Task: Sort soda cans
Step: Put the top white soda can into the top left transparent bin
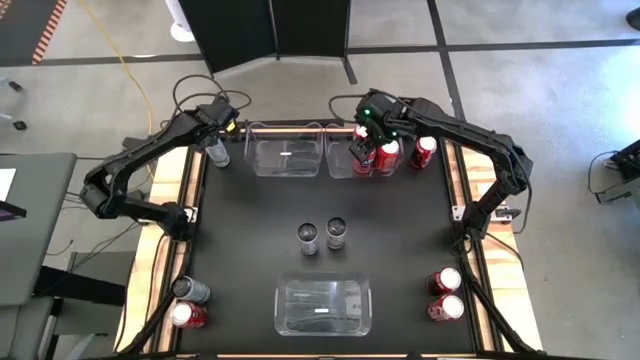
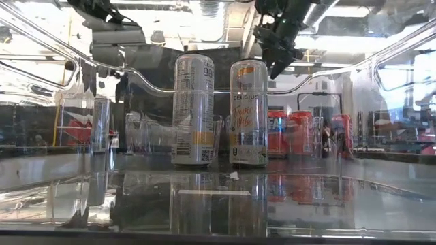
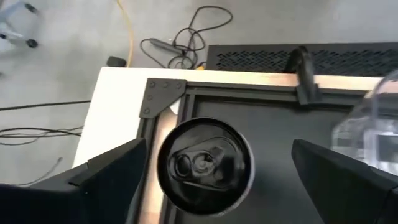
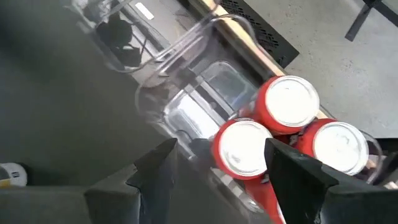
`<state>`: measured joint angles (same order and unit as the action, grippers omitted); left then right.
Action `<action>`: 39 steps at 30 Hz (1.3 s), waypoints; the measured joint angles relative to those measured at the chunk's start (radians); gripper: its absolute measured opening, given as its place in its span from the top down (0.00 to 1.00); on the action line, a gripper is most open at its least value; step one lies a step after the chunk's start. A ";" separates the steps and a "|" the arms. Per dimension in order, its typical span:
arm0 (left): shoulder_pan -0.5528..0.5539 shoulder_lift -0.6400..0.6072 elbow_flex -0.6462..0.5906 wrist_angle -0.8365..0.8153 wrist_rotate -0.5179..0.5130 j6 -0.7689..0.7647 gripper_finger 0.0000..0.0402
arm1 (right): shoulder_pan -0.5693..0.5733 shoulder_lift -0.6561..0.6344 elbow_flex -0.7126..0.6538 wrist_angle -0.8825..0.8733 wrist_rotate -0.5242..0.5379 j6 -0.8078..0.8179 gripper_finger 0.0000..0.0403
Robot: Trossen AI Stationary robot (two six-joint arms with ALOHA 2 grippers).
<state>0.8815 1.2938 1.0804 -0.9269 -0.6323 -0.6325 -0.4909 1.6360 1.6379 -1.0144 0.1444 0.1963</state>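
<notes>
My left gripper (image 1: pixel 216 135) (image 3: pixel 217 149) hangs open over a silver can (image 1: pixel 215 153) (image 3: pixel 204 167) that stands upright at the table's far left corner, one finger on each side of it and apart from it. My right gripper (image 1: pixel 362 145) (image 4: pixel 219 146) is open above the right one of two clear far bins (image 1: pixel 340 168). Four red cans (image 1: pixel 388 153) (image 4: pixel 242 146) stand in this bin. A fifth red can (image 1: pixel 424 152) (image 4: pixel 339 146) stands just right of them. The low view shows the right gripper (image 2: pixel 278 64) well above the red cans (image 2: pixel 300 133).
Two silver cans (image 1: pixel 309 238) (image 1: pixel 336 233) stand upright mid-table. A clear bin (image 1: pixel 290 322) sits at the near edge. One silver can (image 1: pixel 190 290) and one red can (image 1: pixel 188 315) stand near left, two red cans (image 1: pixel 447 280) near right. The left far bin (image 1: pixel 283 155) holds no cans.
</notes>
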 joint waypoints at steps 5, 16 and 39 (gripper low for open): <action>-0.002 0.042 -0.001 -0.031 0.002 -0.021 0.01 | -0.035 0.000 0.000 0.000 -0.011 -0.022 0.36; 0.020 0.112 -0.002 -0.052 0.059 -0.110 0.05 | -0.071 0.000 0.000 -0.011 -0.016 -0.073 0.36; -0.037 0.085 0.183 -0.174 0.128 -0.023 0.38 | -0.082 0.000 -0.001 -0.036 -0.018 -0.074 0.37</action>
<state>0.8443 1.3790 1.2636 -1.1004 -0.5040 -0.6554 -0.5724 1.6363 1.6371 -1.0504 0.1266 0.1221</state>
